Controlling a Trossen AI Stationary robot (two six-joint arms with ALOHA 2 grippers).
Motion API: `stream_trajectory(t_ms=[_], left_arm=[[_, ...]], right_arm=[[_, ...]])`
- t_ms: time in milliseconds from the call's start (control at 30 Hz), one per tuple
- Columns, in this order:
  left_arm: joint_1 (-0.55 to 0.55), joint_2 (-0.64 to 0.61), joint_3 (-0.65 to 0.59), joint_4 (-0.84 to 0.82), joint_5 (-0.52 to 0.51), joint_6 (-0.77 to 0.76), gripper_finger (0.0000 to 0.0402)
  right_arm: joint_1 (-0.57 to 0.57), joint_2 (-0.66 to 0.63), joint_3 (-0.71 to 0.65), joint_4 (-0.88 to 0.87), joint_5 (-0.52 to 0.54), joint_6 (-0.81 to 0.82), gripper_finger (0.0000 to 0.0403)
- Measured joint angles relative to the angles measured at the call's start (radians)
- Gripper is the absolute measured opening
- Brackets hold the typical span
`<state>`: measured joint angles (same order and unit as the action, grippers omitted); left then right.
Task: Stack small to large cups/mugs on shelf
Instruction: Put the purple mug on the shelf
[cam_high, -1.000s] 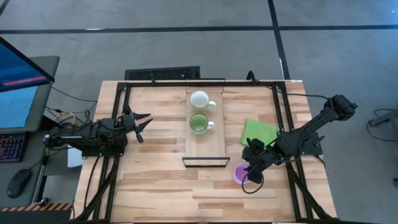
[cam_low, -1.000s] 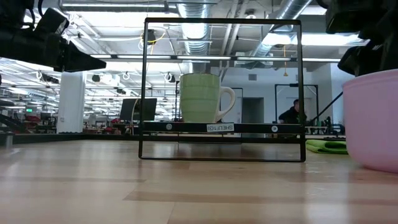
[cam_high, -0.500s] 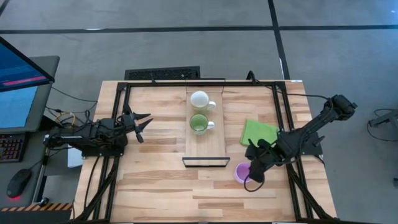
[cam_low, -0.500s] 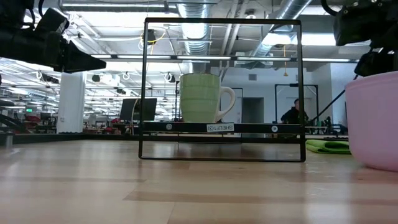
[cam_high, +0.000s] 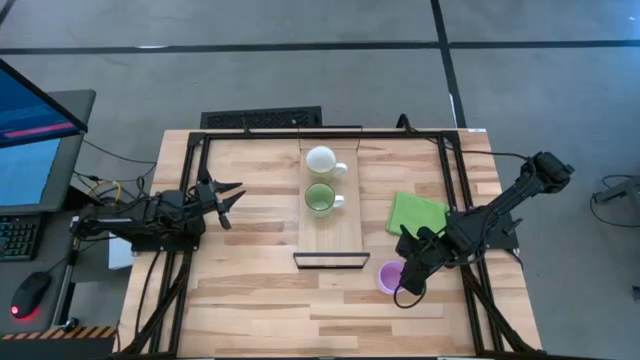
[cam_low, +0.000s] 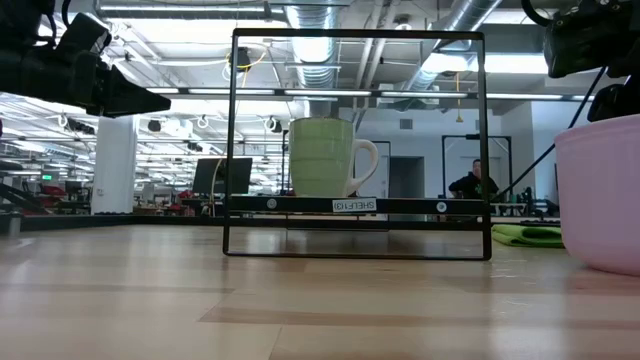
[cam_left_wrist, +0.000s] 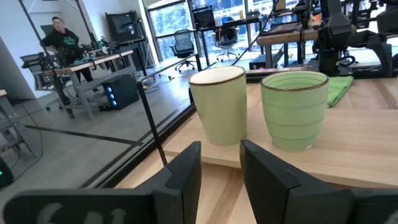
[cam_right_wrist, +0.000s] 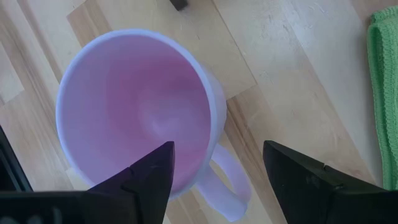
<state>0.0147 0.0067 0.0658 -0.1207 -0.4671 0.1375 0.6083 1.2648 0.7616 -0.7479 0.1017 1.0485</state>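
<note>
OK, right pincer (cam_high: 404, 281) is over the purple mug (cam_high: 388, 277), fingers (cam_right_wrist: 149, 171) spread wide, not gripping yet. Wrist view: one finger sits over the mug's mouth, the other outside by the handle (cam_right_wrist: 227, 186), so it's lined up on the rim wall next to the handle.

Mug stands upright on the tabletop (cam_high: 260, 300), just off the shelf's (cam_high: 330, 225) dark-lipped end, toward the right front corner. White mug (cam_high: 321, 160) and green mug (cam_high: 320, 198) are already on the shelf in a row, white at the far end, green mid-plank, handles pointing right. Free plank remains between green mug and lip (cam_high: 327, 261).

Left pincer (cam_high: 225, 200) is parked near the tabletop's left edge, aimed at the shelf, holding nothing. Fingers (cam_left_wrist: 186, 177) stand a little apart w/ a narrow gap.

Risks, imo:
- rim pinch beside the handle is off-centre → mug may swing or tilt on lift and slip out
- outer finger may land on the handle, not the wall → poor grip, mug gets shoved sideways
- green cloth (cam_high: 418, 212) is near, behind the mug; a slide could run into it
- carrying low over the lip may clip it or knock the green mug.
</note>
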Motion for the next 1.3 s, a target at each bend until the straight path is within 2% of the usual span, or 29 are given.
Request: stream_trajectory(t_ms=[1100,1300], left_arm=[[0.0,0.0,0.0,0.0,0.0,-0.003,0.0103],[0.0,0.0,0.0,0.0,0.0,-0.003,0.0103]], right_arm=[[-0.001,0.0,0.0,0.005,0.004,-0.001,0.0268],[-0.002,0.0,0.0,0.013,0.005,-0.059,0.0268]])
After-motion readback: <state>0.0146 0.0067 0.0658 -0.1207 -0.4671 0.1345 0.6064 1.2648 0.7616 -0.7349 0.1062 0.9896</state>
